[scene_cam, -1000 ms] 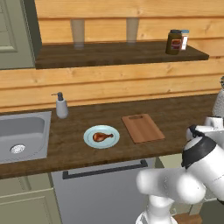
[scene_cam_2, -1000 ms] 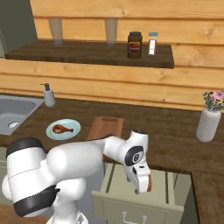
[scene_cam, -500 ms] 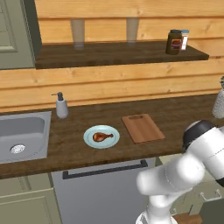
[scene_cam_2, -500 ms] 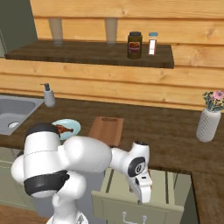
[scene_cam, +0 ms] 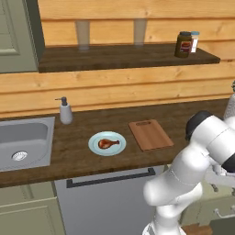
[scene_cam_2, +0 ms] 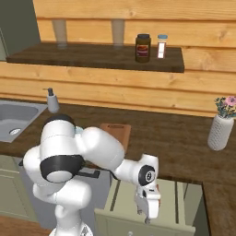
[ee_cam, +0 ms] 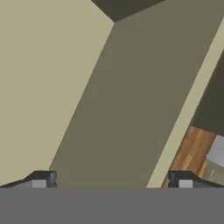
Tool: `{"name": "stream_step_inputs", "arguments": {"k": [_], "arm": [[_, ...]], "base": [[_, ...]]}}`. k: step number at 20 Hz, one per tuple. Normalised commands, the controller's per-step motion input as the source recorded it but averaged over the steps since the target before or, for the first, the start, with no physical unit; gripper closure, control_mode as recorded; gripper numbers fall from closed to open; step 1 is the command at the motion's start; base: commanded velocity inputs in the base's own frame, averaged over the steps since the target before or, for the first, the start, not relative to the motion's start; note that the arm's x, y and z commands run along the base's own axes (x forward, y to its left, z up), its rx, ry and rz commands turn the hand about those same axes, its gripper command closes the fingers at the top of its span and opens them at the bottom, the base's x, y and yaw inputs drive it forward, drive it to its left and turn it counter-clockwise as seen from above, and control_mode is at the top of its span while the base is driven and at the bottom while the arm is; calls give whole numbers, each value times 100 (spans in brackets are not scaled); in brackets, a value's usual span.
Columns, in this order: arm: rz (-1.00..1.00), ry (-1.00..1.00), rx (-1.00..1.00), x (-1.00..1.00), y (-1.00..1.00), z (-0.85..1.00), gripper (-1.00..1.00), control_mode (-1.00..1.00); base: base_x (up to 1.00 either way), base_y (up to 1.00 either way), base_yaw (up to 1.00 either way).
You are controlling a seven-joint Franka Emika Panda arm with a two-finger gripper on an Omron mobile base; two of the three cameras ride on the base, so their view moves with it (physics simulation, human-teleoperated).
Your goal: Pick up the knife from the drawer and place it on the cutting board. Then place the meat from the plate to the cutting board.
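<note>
The gripper [ee_cam: 109, 183] hangs above the pulled-out drawer [scene_cam_2: 179, 196], fingers spread wide with nothing between them. Farther back on the tabletop [scene_cam: 69, 151], the meat [scene_cam: 109, 143] lies on the plate [scene_cam: 94, 147], beside the bare cutting board [scene_cam: 150, 134].

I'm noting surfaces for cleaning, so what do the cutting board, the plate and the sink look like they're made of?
The cutting board looks like wood: reddish-brown, matte, with faint grain lines. The plate looks like glazed ceramic or possibly plastic: smooth, even pale blue; the render leaves this open. The sink looks like brushed stainless steel: grey, with a soft sheen and a metal drain.
</note>
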Motion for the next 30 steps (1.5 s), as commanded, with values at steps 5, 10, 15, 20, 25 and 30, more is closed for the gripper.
{"name": "stream_step_inputs", "arguments": {"k": [5, 10, 15, 20, 25, 30], "arm": [[1, 0, 0, -78, -15, -21, -100, -100], [3, -27, 8, 2, -11, 76, -100, -100], [18, -15, 16, 94, -7, 39, -100, -100], [35, -10, 4, 55, 0, -21, -100, -100], [26, -5, 0, 3, -14, -19, -100, -100], [19, 0, 2, 0, -21, -5, -100, -100]], "base": [[0, 0, 0], [0, 0, 0], [0, 0, 0], [0, 0, 0], [0, 0, 0], [0, 0, 0]]}}
